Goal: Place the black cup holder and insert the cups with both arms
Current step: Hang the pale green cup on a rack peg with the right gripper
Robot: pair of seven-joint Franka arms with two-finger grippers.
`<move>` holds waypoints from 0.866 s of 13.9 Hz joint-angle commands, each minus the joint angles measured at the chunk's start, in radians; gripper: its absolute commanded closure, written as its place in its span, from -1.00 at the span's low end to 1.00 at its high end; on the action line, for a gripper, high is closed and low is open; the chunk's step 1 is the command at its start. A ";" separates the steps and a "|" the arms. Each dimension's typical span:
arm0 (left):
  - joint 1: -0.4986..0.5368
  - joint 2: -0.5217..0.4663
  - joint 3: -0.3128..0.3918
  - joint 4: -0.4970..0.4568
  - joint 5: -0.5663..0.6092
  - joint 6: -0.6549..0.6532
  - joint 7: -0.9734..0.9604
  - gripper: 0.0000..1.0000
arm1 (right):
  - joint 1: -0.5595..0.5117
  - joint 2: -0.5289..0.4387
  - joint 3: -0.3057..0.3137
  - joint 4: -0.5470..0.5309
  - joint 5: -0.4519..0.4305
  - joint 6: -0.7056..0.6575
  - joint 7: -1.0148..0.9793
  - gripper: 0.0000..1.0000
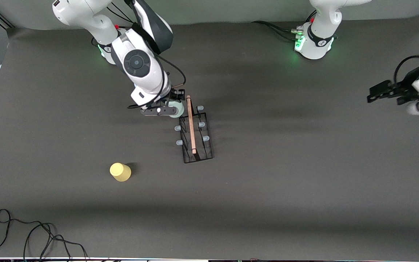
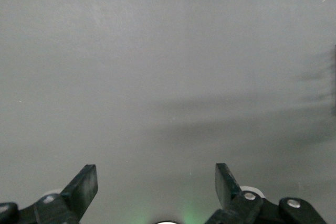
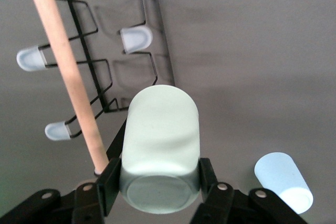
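The black cup holder (image 1: pixel 196 134) stands upright on the table (image 1: pixel 286 182) near its middle, base flat and wooden rod handle (image 1: pixel 191 123) on top, so the placing part of the task appears done and the pegs are free to take cups. The right gripper (image 1: pixel 175 108) is at the holder's end nearest the robots' bases, its fingers (image 3: pixel 109 184) clamped on either side of the mint green cup (image 3: pixel 160 148); the cup is held inverted, closed bottom toward the wrist and open mouth leading, which is the attitude needed to slide it over a pale blue peg tip (image 3: pixel 136 38). In the right wrist view the cup covers the corner of the rack beside the rod; whether it is already seated on a peg cannot be told. The light blue cup (image 3: pixel 283 182) stands mouth down on the table just beside that end of the holder, within reach for a later pick. The yellow cup (image 1: pixel 120 171) stands mouth down, well apart from the holder, nearer the front camera and toward the right arm's end. The left gripper (image 1: pixel 387 92) is moving at the left arm's end of the table with fingers (image 2: pixel 81 187) spread and nothing between them, over bare table, presumably clear of the working arm.
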 commanded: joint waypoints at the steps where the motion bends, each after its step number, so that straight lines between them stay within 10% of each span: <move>1: -0.047 0.020 0.007 0.068 0.035 -0.045 -0.067 -1.00 | 0.007 0.036 -0.014 0.024 0.010 0.026 0.013 0.62; 2: -0.096 0.022 0.033 0.072 0.055 -0.047 -0.086 -1.00 | 0.008 0.059 -0.014 0.028 0.010 0.032 0.013 0.38; 4: -0.182 0.022 0.116 0.074 0.061 -0.047 -0.094 -1.00 | 0.004 0.070 -0.016 0.028 0.010 0.052 0.013 -0.76; 12: -0.184 0.056 0.101 0.118 0.079 -0.045 -0.085 -1.00 | -0.001 0.124 -0.330 0.082 -0.007 0.094 -0.439 -0.99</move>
